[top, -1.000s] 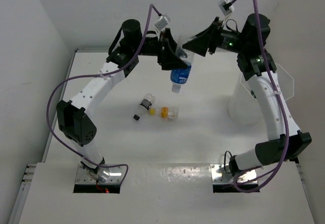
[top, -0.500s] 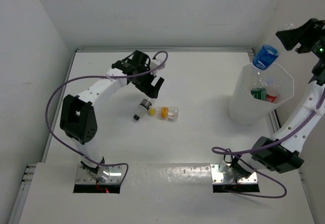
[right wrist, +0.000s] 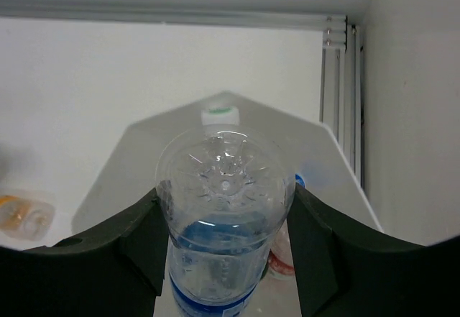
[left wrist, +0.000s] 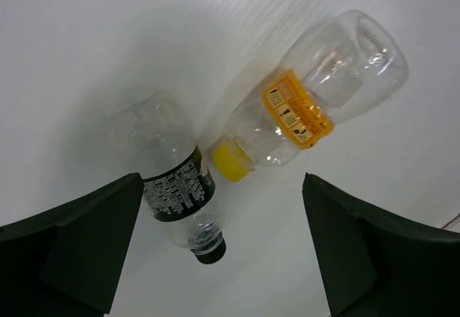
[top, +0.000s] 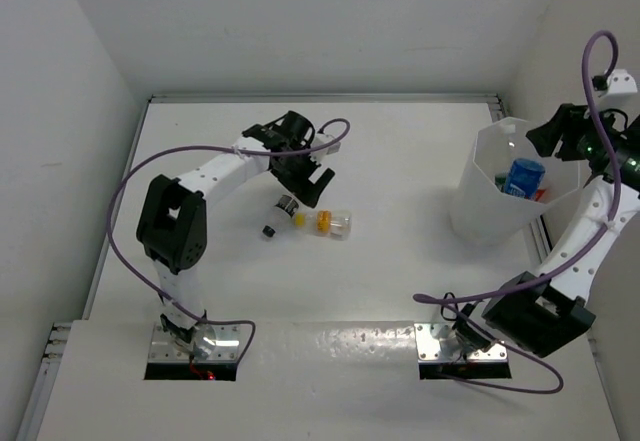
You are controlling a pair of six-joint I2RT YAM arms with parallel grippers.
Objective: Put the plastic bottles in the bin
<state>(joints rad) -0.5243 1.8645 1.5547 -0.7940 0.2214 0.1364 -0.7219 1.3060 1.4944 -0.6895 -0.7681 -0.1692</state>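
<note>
My right gripper is above the translucent white bin, shut on a clear bottle with a blue label that hangs neck down inside it. In the right wrist view the bottle's base fills the gap between my fingers, over the bin. My left gripper is open and empty just above two bottles lying on the table: a black-label, black-cap bottle and a yellow-orange label bottle with a yellow cap. They also show in the top view, black and orange.
Inside the bin lie a green-capped bottle and a red-labelled bottle. The bin stands at the table's right edge by the wall. White walls close the table at the back and both sides.
The right arm carried the blue-label bottle from mid-table to the bin and has lowered it inside. The left gripper swung down and now hovers over the two lying bottles.
</note>
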